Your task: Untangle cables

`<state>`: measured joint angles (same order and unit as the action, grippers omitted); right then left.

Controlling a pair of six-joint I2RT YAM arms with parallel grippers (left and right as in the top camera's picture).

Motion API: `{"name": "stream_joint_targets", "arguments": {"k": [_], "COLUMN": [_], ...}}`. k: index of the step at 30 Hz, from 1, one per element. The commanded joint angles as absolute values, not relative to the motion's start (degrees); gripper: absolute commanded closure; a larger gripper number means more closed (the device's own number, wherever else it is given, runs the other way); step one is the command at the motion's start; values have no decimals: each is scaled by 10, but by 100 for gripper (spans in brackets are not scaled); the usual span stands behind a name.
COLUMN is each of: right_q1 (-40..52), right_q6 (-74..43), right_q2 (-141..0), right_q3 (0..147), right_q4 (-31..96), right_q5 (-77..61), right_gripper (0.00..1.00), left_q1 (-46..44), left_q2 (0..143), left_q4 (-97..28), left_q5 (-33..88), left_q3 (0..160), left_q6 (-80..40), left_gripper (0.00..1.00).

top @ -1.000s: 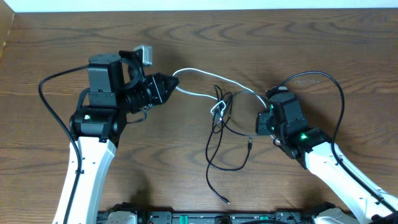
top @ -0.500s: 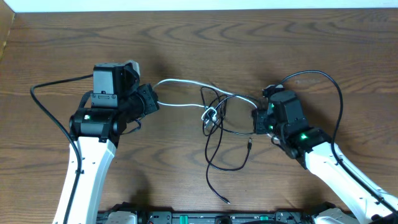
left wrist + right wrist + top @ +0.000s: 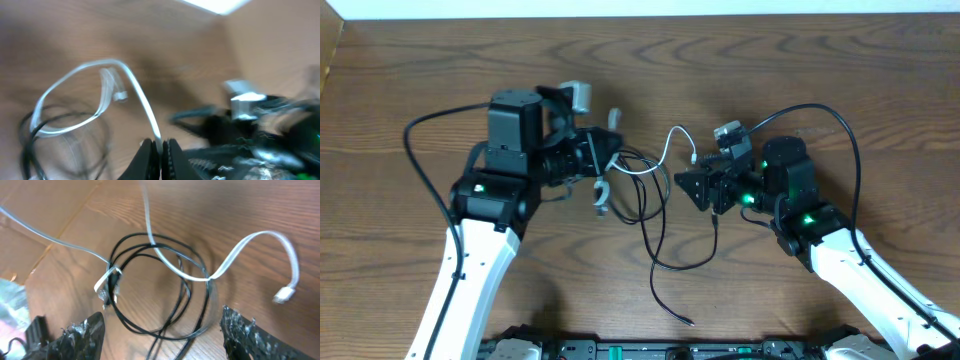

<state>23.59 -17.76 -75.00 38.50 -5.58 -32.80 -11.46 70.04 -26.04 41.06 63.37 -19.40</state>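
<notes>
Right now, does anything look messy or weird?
Yes. The white cable runs through the coils of the black cables in one tangle. The left gripper has its jaws pinched on the white cable.

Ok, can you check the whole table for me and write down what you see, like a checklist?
Surface: wooden table, brown grain.
Job's things: white cable crosses the loop of black cables, tangled.
Clutter: nothing seen.
Grippers: left gripper shut on the white cable; right gripper open, facing the loop.
Cables: thick black arm wires arc beside both arms.
Surroundings: pale strip past the table's far edge.
</notes>
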Motion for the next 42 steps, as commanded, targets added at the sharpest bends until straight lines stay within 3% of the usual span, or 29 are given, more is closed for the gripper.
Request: {"name": "stream_joint_targets", "arguments": {"k": [1,6,8,9,11,12,13,14,17,19,20,25,27,28,29,34,42], "right_q1": [237,237,237,237,237,237,237,237,237,237,237,237,237,237,237,237,237], "right_q6": [-166,-166,-166,-166,-166,-166,-166,-167,-166,-166,-166,-199,-252,-257,-257,-257,-256], "right_q2": [-750,-750,-750,-750,-750,-750,-750,-750,-750,-750,-750,-750,-750,-750,-750,-750,-750], "right_q3": [386,386,386,386,386,386,386,386,386,386,386,386,386,386,386,386,386], "right_q4": [-54,-55,-54,-54,-54,-53,-51,-48,-31,-12,-4,58,87,91,97,131,165], "right_q5": [-369,-368,-368,-368,-363,-357,-350,-342,-317,-293,-279,-136,-57,-49,-47,-49,-161], "right_gripper": [29,29,29,33,51,67,89,99,99,83,80,93,70,62,60,66,64], "left_q1": [-134,-149,-149,-149,-149,-149,-149,-149,-149,-149,-149,-151,-160,-166,-173,-220,-259], "left_q2": [700,700,700,700,701,702,704,706,712,721,726,773,806,816,830,900,986], "left_q4": [-190,-119,-139,-151,-173,-184,-195,-206,-243,-283,-297,-368,-381,-383,-384,-381,-356], "left_q5": [587,601,549,527,487,472,458,447,396,340,323,291,294,294,293,293,293], "left_q3": [640,640,640,640,640,640,640,640,640,640,640,640,640,640,640,640,640], "left_q6": [-183,-206,-206,-205,-204,-204,-203,-200,-199,-200,-200,-200,-200,-200,-200,-200,-200], "left_gripper": [93,93,73,70,69,69,69,69,69,69,69,67,67,67,66,66,66]}}
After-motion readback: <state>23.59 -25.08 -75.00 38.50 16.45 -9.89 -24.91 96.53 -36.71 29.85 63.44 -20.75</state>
